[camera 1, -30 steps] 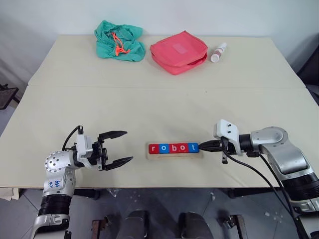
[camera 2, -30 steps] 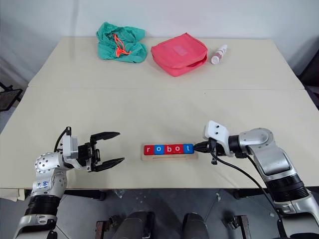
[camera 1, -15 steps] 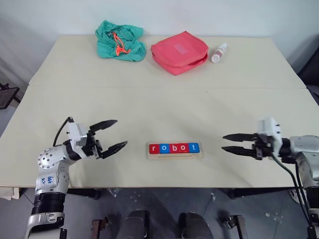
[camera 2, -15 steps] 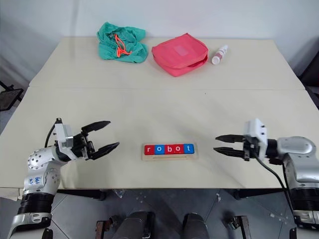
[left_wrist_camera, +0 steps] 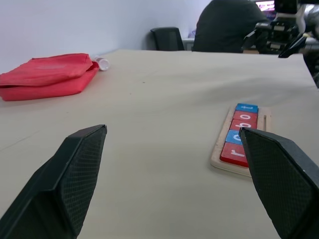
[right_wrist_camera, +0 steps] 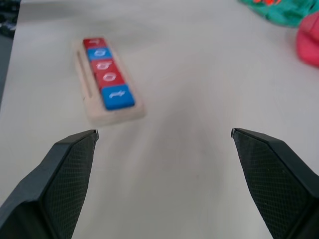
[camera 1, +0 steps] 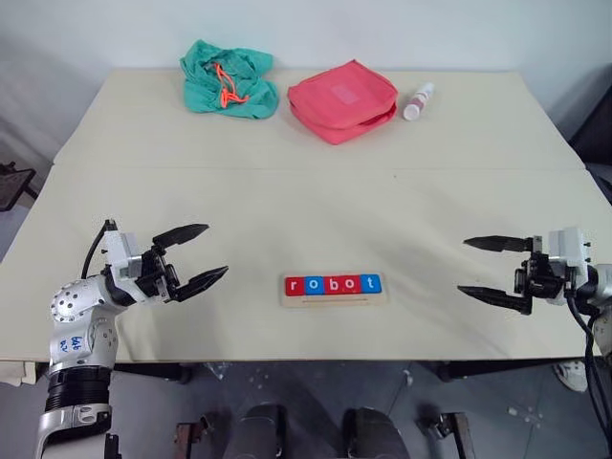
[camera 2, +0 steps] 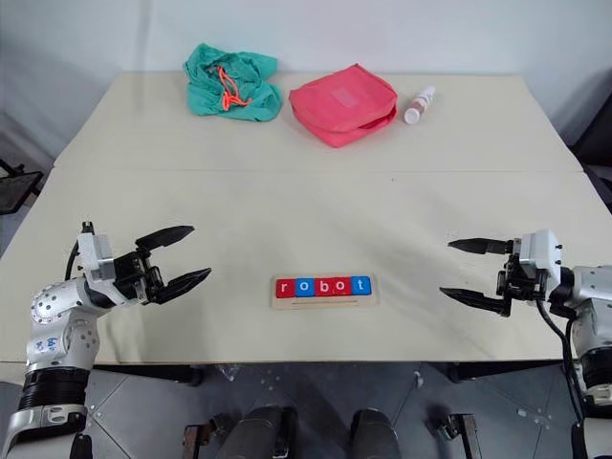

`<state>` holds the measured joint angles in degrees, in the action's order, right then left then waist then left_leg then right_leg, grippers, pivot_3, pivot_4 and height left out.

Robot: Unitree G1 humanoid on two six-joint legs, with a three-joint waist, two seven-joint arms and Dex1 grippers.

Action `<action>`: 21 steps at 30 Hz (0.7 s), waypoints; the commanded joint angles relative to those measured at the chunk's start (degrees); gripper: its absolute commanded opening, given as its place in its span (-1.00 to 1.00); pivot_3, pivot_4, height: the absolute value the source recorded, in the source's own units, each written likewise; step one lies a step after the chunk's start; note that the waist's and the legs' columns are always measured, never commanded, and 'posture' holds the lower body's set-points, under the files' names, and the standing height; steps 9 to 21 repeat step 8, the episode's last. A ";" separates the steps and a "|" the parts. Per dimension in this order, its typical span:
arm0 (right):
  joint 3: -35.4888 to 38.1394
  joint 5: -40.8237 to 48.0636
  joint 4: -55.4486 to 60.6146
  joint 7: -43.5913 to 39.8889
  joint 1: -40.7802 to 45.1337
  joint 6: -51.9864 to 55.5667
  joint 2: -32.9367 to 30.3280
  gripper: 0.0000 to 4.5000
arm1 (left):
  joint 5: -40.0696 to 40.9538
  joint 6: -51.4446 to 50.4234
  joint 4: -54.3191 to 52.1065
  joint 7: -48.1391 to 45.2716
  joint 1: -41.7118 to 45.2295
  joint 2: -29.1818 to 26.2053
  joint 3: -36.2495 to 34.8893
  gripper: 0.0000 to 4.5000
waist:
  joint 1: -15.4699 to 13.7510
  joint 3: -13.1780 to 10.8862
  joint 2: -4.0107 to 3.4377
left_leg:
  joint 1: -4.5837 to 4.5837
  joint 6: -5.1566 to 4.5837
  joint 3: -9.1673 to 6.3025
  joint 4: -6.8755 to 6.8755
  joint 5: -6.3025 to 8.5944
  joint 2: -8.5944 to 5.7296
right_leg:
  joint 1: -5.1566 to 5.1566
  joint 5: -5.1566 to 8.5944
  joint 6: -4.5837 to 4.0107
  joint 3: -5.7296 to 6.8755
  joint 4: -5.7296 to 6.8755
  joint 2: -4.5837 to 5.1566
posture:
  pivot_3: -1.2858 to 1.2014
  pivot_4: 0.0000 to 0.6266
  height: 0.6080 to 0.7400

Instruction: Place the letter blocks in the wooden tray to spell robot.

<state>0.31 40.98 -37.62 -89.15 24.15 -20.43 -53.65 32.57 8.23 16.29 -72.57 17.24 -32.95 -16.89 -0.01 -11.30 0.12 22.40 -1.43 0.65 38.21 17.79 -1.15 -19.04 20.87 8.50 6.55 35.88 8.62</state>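
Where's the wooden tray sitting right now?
In the left eye view the wooden tray lies near the table's front edge, midway between the left gripper and right gripper, holding the letter blocks.

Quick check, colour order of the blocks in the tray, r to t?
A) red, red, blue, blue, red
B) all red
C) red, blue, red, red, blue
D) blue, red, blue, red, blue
C: in the head view the blocks in the tray read r red, o blue, b red, o red, t blue.
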 commanded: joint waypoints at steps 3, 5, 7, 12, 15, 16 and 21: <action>-1.66 4.49 -1.51 -3.35 0.39 -1.37 -2.90 0.99 | 1.77 0.36 -0.45 -1.81 -0.30 -1.06 -1.90 1.00 | -0.05 0.00 0.00 | 0.00 0.00 -0.04 0.04 0.00 -0.01 | 0.08 0.00 0.00 0.03 -0.06 0.01 | 0.03 -0.52 1.00; -2.27 5.29 -1.64 -3.35 0.60 -1.30 -3.19 0.99 | 1.70 0.66 0.15 -1.96 0.00 -1.10 -2.22 1.00 | 0.03 0.00 0.00 | -0.01 0.00 -0.05 0.04 0.00 0.00 | 0.12 0.00 0.00 0.06 -0.10 0.00 | 0.03 -0.52 1.00; -2.67 5.59 -2.15 -3.35 1.18 -1.21 -3.27 0.99 | 1.48 1.40 0.98 -2.31 0.65 -0.98 -2.35 1.00 | 0.06 0.00 0.00 | -0.02 0.00 -0.05 0.04 0.00 0.00 | 0.12 0.00 0.00 0.07 -0.11 0.00 | 0.03 -0.52 1.00; -2.87 5.60 -2.41 -3.35 1.50 -1.24 -3.27 0.99 | 1.10 2.37 1.64 -2.74 1.03 -0.94 -2.35 1.00 | 0.06 0.00 0.00 | -0.02 0.00 -0.05 0.04 0.00 0.01 | 0.12 0.00 0.00 0.08 -0.11 0.00 | 0.03 -0.52 1.00; -2.87 5.60 -2.41 -3.35 1.50 -1.24 -3.27 0.99 | 1.10 2.37 1.64 -2.74 1.03 -0.94 -2.35 1.00 | 0.06 0.00 0.00 | -0.02 0.00 -0.05 0.04 0.00 0.01 | 0.12 0.00 0.00 0.08 -0.11 0.00 | 0.03 -0.52 1.00; -2.87 5.60 -2.41 -3.35 1.50 -1.24 -3.27 0.99 | 1.10 2.37 1.64 -2.74 1.03 -0.94 -2.35 1.00 | 0.06 0.00 0.00 | -0.02 0.00 -0.05 0.04 0.00 0.01 | 0.12 0.00 0.00 0.08 -0.11 0.00 | 0.03 -0.52 1.00; -2.87 5.60 -2.41 -3.35 1.50 -1.24 -3.27 0.99 | 1.10 2.37 1.64 -2.74 1.03 -0.94 -2.35 1.00 | 0.06 0.00 0.00 | -0.02 0.00 -0.05 0.04 0.00 0.01 | 0.12 0.00 0.00 0.08 -0.11 0.00 | 0.03 -0.52 1.00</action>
